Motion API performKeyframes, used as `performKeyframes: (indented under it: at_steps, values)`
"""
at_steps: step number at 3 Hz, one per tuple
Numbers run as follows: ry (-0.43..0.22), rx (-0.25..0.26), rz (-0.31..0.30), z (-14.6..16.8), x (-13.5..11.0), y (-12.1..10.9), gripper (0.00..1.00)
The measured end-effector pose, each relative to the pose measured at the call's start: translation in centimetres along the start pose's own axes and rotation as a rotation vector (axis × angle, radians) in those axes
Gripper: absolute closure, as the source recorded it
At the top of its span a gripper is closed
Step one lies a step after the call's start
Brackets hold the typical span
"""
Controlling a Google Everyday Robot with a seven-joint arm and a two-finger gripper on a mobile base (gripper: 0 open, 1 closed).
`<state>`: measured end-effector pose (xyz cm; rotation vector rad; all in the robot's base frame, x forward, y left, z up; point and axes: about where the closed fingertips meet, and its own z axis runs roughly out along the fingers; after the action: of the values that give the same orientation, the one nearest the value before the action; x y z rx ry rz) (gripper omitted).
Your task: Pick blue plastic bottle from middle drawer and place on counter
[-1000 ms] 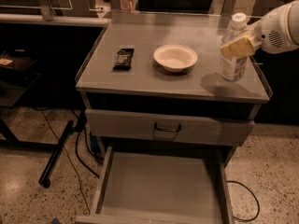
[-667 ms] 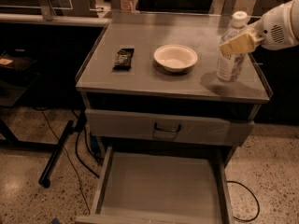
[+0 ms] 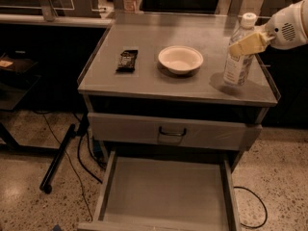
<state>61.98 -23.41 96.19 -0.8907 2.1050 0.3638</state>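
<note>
The blue plastic bottle [image 3: 237, 57] looks clear, with a white cap and a pale label. It is held upright just above the counter [image 3: 159, 78] near the right rim. My gripper [image 3: 246, 44], pale yellow on a white arm, comes in from the right and lies across the bottle's upper part, just below the cap. The middle drawer [image 3: 166, 191] is pulled open at the bottom of the view, its grey floor bare.
A white bowl [image 3: 180, 59] sits at the counter's middle. A dark snack bar [image 3: 127, 60] lies to its left. A shut drawer front with a dark handle [image 3: 171, 131] is above the open drawer. Cables and a black pole [image 3: 60, 158] lie on the floor at left.
The bottle shifted slightly left and is still held upright just above the counter. My gripper has moved a little with the bottle. The arm is almost where it was.
</note>
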Motion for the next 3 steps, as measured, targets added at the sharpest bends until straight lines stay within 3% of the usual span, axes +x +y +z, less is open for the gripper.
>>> performKeyframes:
  at_steps: [1,3]
  values:
    - [0.02,0.001,0.049,1.6,1.3,-2.1,1.0]
    - [0.03,0.0,0.079,2.4,1.7,-3.1,1.0]
